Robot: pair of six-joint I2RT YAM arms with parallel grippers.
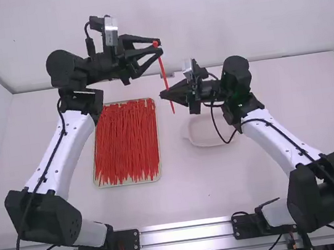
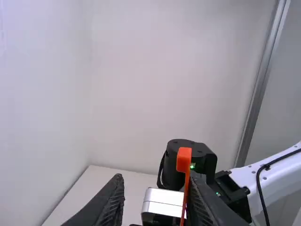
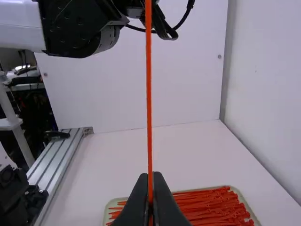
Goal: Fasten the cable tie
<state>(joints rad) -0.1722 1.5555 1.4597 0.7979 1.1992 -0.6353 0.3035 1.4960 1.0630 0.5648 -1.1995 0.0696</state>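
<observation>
A single red cable tie (image 1: 164, 75) hangs upright in the air above the table's back middle. My right gripper (image 1: 170, 93) is shut on its lower part, and in the right wrist view the tie (image 3: 148, 94) rises straight up from between the closed fingers (image 3: 141, 200). My left gripper (image 1: 157, 48) is open at the tie's top end. The tie's square head (image 2: 184, 158) rests against one of its spread fingers (image 2: 203, 207), with nothing clamped between the two.
A tray (image 1: 128, 182) piled with several red cable ties (image 1: 125, 140) lies left of the middle, seen too as a tray (image 3: 111, 205) in the right wrist view. A clear shallow container (image 1: 209, 136) sits under the right arm. White walls close the back and sides.
</observation>
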